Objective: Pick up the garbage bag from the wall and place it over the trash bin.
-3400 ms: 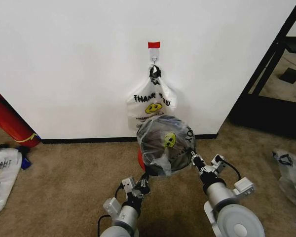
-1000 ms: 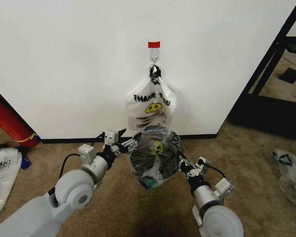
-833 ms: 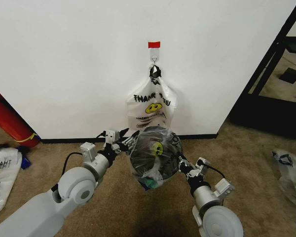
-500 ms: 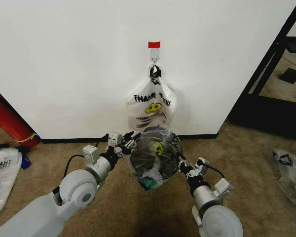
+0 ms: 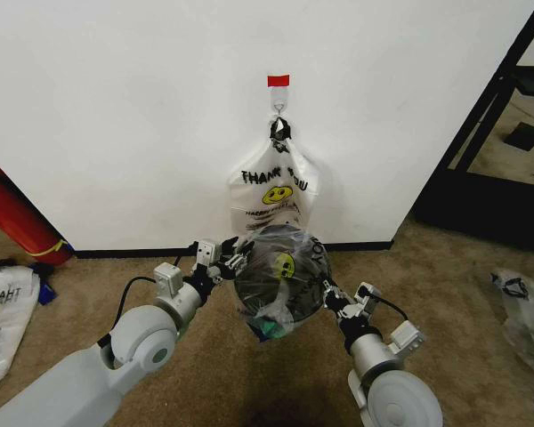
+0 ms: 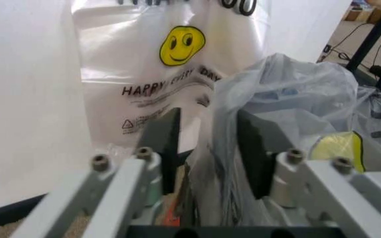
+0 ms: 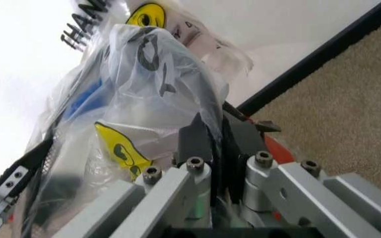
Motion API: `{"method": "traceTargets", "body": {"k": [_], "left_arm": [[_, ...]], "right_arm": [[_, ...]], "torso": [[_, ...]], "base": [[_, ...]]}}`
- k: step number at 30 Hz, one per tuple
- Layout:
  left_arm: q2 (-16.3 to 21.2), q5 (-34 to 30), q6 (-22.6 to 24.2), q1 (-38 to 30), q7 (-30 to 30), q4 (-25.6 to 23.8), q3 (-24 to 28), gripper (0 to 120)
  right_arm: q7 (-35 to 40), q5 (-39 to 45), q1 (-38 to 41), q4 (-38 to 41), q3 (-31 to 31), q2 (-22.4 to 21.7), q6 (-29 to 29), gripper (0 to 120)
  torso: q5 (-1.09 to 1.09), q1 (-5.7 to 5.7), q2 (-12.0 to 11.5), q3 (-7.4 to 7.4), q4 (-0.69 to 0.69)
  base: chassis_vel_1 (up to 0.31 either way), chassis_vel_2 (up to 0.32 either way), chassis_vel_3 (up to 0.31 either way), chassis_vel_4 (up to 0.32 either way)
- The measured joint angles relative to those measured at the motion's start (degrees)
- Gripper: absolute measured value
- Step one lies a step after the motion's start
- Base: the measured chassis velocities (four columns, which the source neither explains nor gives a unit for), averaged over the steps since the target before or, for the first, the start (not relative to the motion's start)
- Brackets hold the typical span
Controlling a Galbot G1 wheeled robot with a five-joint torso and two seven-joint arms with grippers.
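the garbage bag (image 5: 278, 276) is draped over the trash bin (image 5: 269, 286) at the centre of the head view, its smiley print facing up and a blue piece showing through the plastic in the right wrist view. just behind it, a second printed bag (image 5: 273, 191) hangs from the hook (image 5: 279, 110) on the wall (image 5: 116, 116) under the red tape square (image 5: 278, 81). the right gripper (image 5: 326, 292) sits at the bin's right edge — its fingers clenched on a fold of the bag over the rim. the left gripper (image 5: 234, 253) is at the bin's left edge with its fingers (image 6: 167, 144) spread and bag film between them; whether the mesh rim also lies in that gap is hard to tell. to seat the bag well, the left should probably close on film alone, then draw outward and down while the right holds, gently, since thin plastic tears.
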Motion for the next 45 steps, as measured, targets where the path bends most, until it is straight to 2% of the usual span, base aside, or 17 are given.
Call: {"method": "traceTargets", "body": {"k": [4,8,18,25,31,33,36,37,40,42,44,45], "left_arm": [[-0.5,0.2,-0.3,0.7,0.2,0.0,-0.1,10],[-0.7,0.2,-0.6,0.9,0.4,-0.1,-0.1,2],[-0.4,-1.5,-0.9,0.0,0.5,-0.6,-0.6,1],[0.0,-2.0,-0.9,1.7,0.5,-1.6,-2.2,1],[-0.1,-1.3,-1.1,2.6,0.4,-2.3,-2.6,15],[-0.1,-1.2,-1.1,2.6,0.4,-2.4,-2.6,27],[-0.1,-1.1,-1.1,2.6,0.5,-2.5,-2.5,36],[-0.1,-1.1,-1.1,2.6,0.6,-2.5,-2.4,43],[0.0,-1.1,-1.1,2.7,0.8,-2.3,-2.2,46],[0.0,-1.0,-1.2,2.6,0.9,-2.0,-2.1,42],[-0.1,-1.0,-1.2,2.5,0.9,-1.5,-2.0,32],[-0.1,-1.0,-1.2,2.5,0.9,-1.5,-2.0,32]], "right_arm": [[0.0,-0.2,0.2,-0.5,-0.1,0.3,-0.2,1],[0.1,-0.3,0.2,-0.6,-0.1,0.4,-0.2,1],[0.0,-0.3,0.5,-1.5,0.0,0.2,-0.3,1],[-0.1,-0.2,1.0,-2.5,-0.2,0.4,-0.5,1],[0.0,-0.2,1.0,-2.6,-0.3,0.4,-0.6,1],[0.1,-0.2,1.0,-2.6,-0.3,0.4,-0.6,1],[0.1,-0.2,0.9,-2.6,-0.3,0.4,-0.6,1],[0.1,-0.2,0.9,-2.5,-0.3,0.4,-0.6,1],[0.1,-0.2,0.9,-2.5,-0.3,0.5,-0.6,1],[0.1,-0.2,0.9,-2.4,-0.3,0.5,-0.6,1],[0.1,-0.1,0.9,-2.2,-0.4,0.5,-0.6,1],[0.1,-0.1,0.9,-2.2,-0.4,0.5,-0.6,1]], "torso": [[0.00,0.00,0.0,0.00,0.00],[0.00,0.00,0.0,0.00,0.00],[0.00,0.00,0.0,0.00,0.00],[0.00,0.00,0.0,0.00,0.00],[0.01,0.00,0.0,0.00,0.00],[-0.01,0.00,0.0,0.00,-0.01],[0.00,0.00,0.0,0.00,0.00],[0.00,0.00,0.0,0.00,0.01],[0.00,0.00,0.0,0.00,0.00],[0.00,0.00,0.0,0.00,0.00],[0.00,0.00,0.0,0.00,0.00],[0.00,0.00,0.0,0.00,0.00]], "base": [[0.000,0.000,0.000,0.000],[0.000,0.000,0.000,0.000],[0.000,0.000,0.000,0.000],[0.000,0.000,0.000,0.000],[0.000,0.000,0.000,0.000],[0.000,0.000,0.000,0.000],[0.000,0.000,0.000,0.000],[0.000,0.000,0.000,0.000],[0.000,0.000,0.000,0.000],[0.000,0.000,0.000,0.000],[0.000,0.000,0.000,0.000],[0.000,0.000,0.000,0.000]]}}
